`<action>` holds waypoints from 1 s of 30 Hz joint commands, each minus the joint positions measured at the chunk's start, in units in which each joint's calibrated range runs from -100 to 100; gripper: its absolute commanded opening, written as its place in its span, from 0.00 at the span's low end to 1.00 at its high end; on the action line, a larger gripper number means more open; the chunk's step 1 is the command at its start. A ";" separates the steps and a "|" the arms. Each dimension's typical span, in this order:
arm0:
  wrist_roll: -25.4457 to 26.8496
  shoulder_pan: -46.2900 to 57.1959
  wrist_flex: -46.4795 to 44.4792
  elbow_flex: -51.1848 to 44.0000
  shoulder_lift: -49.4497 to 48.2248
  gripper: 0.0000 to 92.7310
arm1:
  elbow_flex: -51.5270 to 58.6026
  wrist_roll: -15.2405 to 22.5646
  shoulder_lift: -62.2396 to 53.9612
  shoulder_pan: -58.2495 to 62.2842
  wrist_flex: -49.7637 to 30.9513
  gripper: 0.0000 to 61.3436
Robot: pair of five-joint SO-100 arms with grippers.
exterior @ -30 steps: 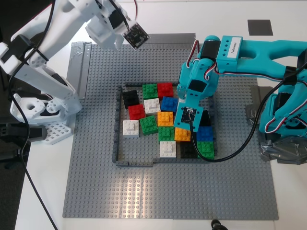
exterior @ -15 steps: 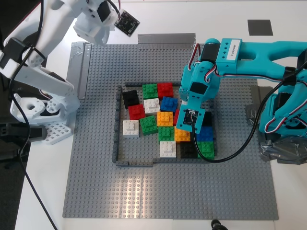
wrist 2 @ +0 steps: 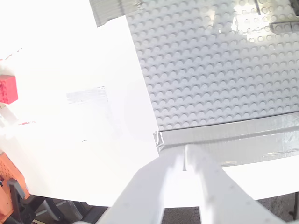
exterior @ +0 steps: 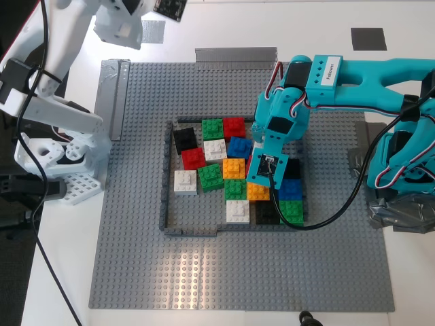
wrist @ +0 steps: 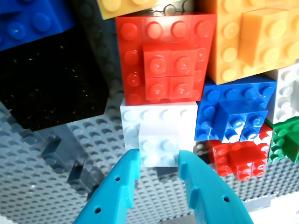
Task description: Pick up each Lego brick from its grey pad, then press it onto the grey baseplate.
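Pinching a white Lego brick (wrist: 160,145) between its two teal fingers (wrist: 122,184), my first claw (wrist: 159,163) holds it against the cluster of coloured bricks inside the dark frame (exterior: 165,178) on the grey baseplate (exterior: 143,258). In the first wrist view the white brick sits stacked on a larger white brick (wrist: 159,119), touching a red brick (wrist: 163,56) on one side and lying just beside a blue brick (wrist: 233,112). In the exterior view the teal arm (exterior: 353,75) reaches in from three o'clock and its claw (exterior: 262,178) comes down near the middle of the frame, among orange, blue and green bricks.

My second claw (wrist 2: 183,161), the white one, has its fingers pressed together with nothing between them. It hangs over the bare white bench (wrist 2: 56,56) at the baseplate's edge (wrist 2: 210,70), close above a strip of silver tape (wrist 2: 233,135). In the exterior view the white arm (exterior: 54,61) sits at ten o'clock, its claw (exterior: 168,7) at the very top edge, beside a small silvery grey pad (exterior: 153,30). A darker grey pad (exterior: 368,38) lies on the bench at one o'clock, just behind the teal arm.
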 commanded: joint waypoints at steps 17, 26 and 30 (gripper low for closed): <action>-0.29 3.00 -2.55 -1.24 3.45 0.00 | -5.30 -2.20 9.86 -8.91 -18.14 0.00; -0.29 2.50 -3.93 -1.24 3.37 0.00 | -14.96 -1.71 20.67 -14.42 -20.58 0.00; -0.29 2.50 -4.02 -1.24 3.37 0.00 | -17.13 -2.25 22.82 -16.67 -20.50 0.00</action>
